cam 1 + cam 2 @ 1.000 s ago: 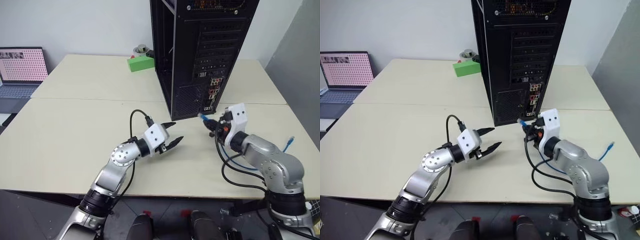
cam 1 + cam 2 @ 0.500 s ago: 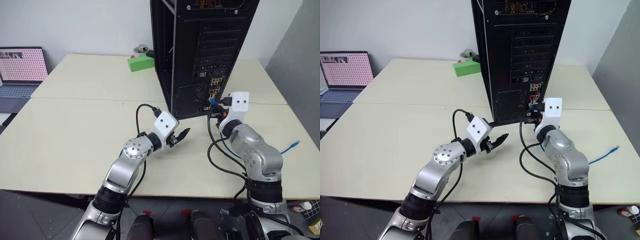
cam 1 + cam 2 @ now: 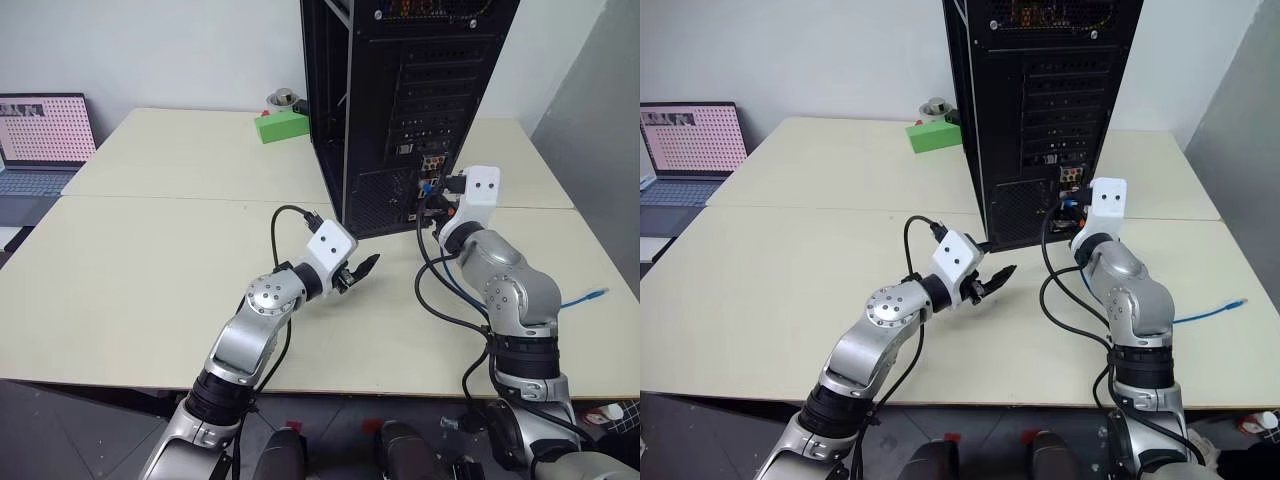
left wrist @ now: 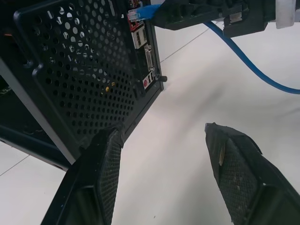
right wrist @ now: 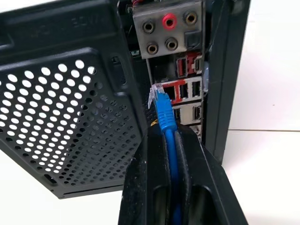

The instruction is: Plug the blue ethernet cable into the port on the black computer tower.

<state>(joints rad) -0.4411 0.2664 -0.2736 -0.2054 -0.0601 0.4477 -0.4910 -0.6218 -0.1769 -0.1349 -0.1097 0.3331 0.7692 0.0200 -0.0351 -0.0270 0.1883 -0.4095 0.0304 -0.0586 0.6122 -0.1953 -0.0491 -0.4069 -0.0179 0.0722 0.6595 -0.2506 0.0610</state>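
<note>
The cable (image 5: 165,117) is clamped in the right tool (image 5: 169,140), its clear plug held just before the tower's (image 3: 1040,110) rear connectors. The left tool (image 3: 355,275), fingers apart, is held over the counter (image 3: 150,260) near the tower's base.

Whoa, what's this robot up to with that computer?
It is trying to plug a thin blue ethernet cable into the back of the tall black computer tower. The right gripper is shut on the cable just behind its clear plug, which sits right at the cluster of small rear connectors, not yet seated. The left gripper is open, holding nothing, above the pale table.
</note>
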